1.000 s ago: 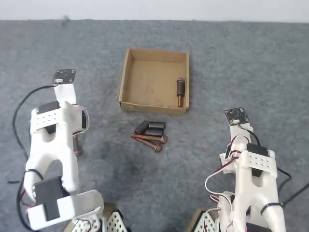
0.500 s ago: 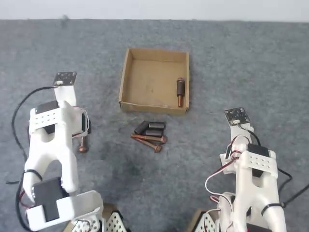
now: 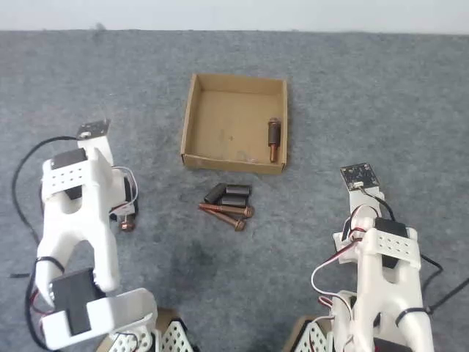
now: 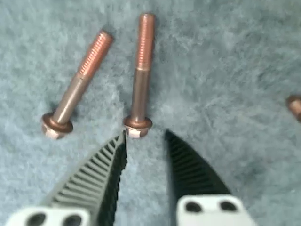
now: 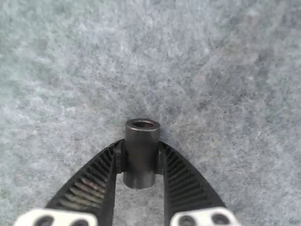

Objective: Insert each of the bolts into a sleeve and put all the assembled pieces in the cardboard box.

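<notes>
My left gripper (image 4: 145, 134) is open just above the carpet, its fingertips at the head of a copper bolt (image 4: 139, 80). A second bolt (image 4: 77, 84) lies beside it, and a third bolt's tip (image 4: 295, 106) shows at the picture's edge. In the high view a bolt head (image 3: 127, 224) pokes out beside the left arm (image 3: 77, 198). My right gripper (image 5: 141, 146) is shut on a dark sleeve (image 5: 141, 153), held upright over bare carpet. The cardboard box (image 3: 192, 117) holds one assembled piece (image 3: 273, 139).
In front of the box lie dark sleeves (image 3: 234, 191) and two bolts (image 3: 226, 210) in a small heap. The right arm (image 3: 381, 249) stands at the near right. Grey carpet covers the table, with free room right of the box.
The left arm has drawn back toward its base and turned slightly. The bolt beside it now shows a little farther right. The right arm has not moved.
</notes>
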`<state>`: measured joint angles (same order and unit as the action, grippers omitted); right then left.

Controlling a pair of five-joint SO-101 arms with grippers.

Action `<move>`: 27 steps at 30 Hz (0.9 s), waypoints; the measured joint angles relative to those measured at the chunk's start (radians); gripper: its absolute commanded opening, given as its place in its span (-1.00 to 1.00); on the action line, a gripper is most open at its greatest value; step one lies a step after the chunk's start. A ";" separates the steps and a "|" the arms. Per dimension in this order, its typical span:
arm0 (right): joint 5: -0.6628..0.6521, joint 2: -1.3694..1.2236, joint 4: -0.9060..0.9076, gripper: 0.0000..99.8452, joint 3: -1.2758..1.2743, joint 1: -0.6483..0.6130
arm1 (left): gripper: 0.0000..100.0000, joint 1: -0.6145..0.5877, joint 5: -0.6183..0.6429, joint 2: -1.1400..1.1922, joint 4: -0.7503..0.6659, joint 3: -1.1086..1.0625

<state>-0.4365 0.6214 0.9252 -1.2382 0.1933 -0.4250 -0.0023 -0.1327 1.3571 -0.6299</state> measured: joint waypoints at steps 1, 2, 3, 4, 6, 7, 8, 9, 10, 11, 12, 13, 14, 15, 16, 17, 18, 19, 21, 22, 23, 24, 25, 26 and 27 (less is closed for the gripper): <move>0.000 0.000 0.000 -0.99 0.000 0.000 | -0.98 0.000 0.000 -0.014 0.000 -0.014; 0.000 0.000 0.000 -0.99 0.000 0.000 | -0.98 0.000 0.000 -0.031 0.003 -0.032; 0.000 0.000 0.000 -0.99 0.000 0.000 | -0.98 0.000 0.000 -0.054 0.000 -0.054; 0.000 0.000 0.000 -0.99 0.000 0.000 | -0.98 0.000 0.000 -0.078 -0.008 -0.075; 0.000 0.000 0.000 -0.99 0.000 0.000 | -0.97 -0.009 -0.003 -0.130 -0.018 -0.118; 0.000 0.000 0.000 -0.99 0.000 0.000 | -0.97 -0.026 -0.002 -0.150 -0.021 -0.138; 0.000 0.000 0.000 -0.99 0.000 0.000 | -0.97 -0.049 0.005 -0.167 -0.023 -0.152; 0.000 0.000 0.000 -0.99 0.000 0.000 | -0.97 -0.069 0.005 -0.178 -0.023 -0.164; 0.000 0.000 0.000 -0.99 0.000 0.000 | -0.97 -0.084 0.005 -0.184 -0.023 -0.170; 0.000 0.000 0.000 -0.99 0.000 0.000 | -0.97 -0.103 0.003 -0.186 -0.023 -0.173; 0.000 0.000 0.000 -0.99 -0.003 0.000 | -0.97 -0.124 0.005 -0.186 -0.023 -0.173; 0.000 0.003 0.000 -0.99 -0.008 0.000 | -0.97 -0.140 0.005 -0.183 -0.023 -0.173; 0.000 0.005 0.000 -0.99 -0.009 0.000 | -0.97 -0.149 0.005 -0.175 -0.023 -0.173; 0.000 0.006 0.000 -0.99 -0.011 0.000 | -0.97 -0.152 0.005 -0.160 -0.031 -0.173; 0.000 0.006 0.000 -0.99 -0.011 0.000 | -0.97 -0.153 0.005 -0.140 -0.046 -0.173; 0.000 0.006 0.000 -0.99 -0.011 0.000 | -0.97 -0.158 0.005 -0.114 -0.064 -0.173; 0.000 0.006 0.000 -0.99 -0.011 0.000 | -0.97 -0.163 0.005 -0.084 -0.083 -0.173; 0.000 0.006 0.000 -0.99 -0.011 0.000 | -0.97 -0.164 0.005 -0.057 -0.098 -0.173; 0.000 0.006 0.000 -0.99 -0.011 0.000 | -0.97 -0.164 0.005 0.000 -0.112 -0.172; 0.000 0.006 0.000 -0.99 -0.011 0.000 | -0.97 -0.164 0.005 0.028 -0.114 -0.163; 0.000 0.006 0.000 -0.99 -0.011 0.000 | -0.97 -0.164 0.005 0.052 -0.114 -0.152; 0.000 0.006 0.000 -0.99 -0.011 0.000 | -0.97 -0.169 0.005 0.074 -0.118 -0.140; 0.000 0.006 0.000 -0.99 -0.011 0.000 | -0.97 -0.183 0.003 0.094 -0.120 -0.123; 0.000 0.006 0.000 -0.99 -0.011 0.000 | -0.97 -0.199 0.005 0.115 -0.121 -0.101; 0.000 0.006 0.000 -0.99 -0.011 0.000 | -0.97 -0.213 0.005 0.137 -0.123 -0.080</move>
<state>-0.4365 0.6276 0.9252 -1.2490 0.1933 -0.6383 0.0023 0.0038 1.2344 -0.7096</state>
